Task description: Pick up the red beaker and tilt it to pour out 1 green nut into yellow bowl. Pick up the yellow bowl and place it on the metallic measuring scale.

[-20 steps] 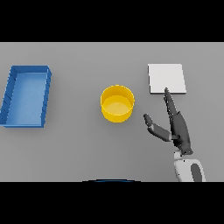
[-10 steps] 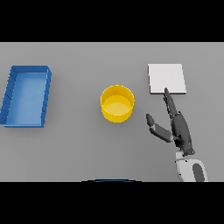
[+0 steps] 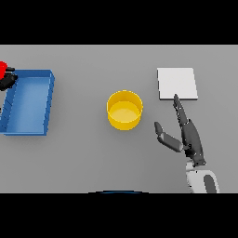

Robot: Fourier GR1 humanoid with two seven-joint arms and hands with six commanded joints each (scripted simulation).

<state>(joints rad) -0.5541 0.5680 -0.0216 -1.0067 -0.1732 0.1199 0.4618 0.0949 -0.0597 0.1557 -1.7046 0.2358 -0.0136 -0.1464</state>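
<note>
Handling: red beaker (image 3: 3, 69) likely light and rigid, possibly slick; take it round the body
Location: at the far left edge, beside the blue bin (image 3: 45, 103); left hand (image 3: 7, 82) wrapped on it
Right hand (image 3: 186, 135): fingers straight, released, between yellow bowl (image 3: 124, 109) and scale (image 3: 176, 83)
Contents: bowl and bin show nothing inside; nut unseen

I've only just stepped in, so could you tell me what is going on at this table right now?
The robot's left hand is at the far left edge, beyond the blue tray, with something red, probably the red beaker, right against it; whether it grips it is hard to tell. The yellow bowl stands mid-table, and no green nut shows in it. The right hand hovers open to the right of the bowl, its fingers pointing toward the white scale, which has nothing on it.
</note>
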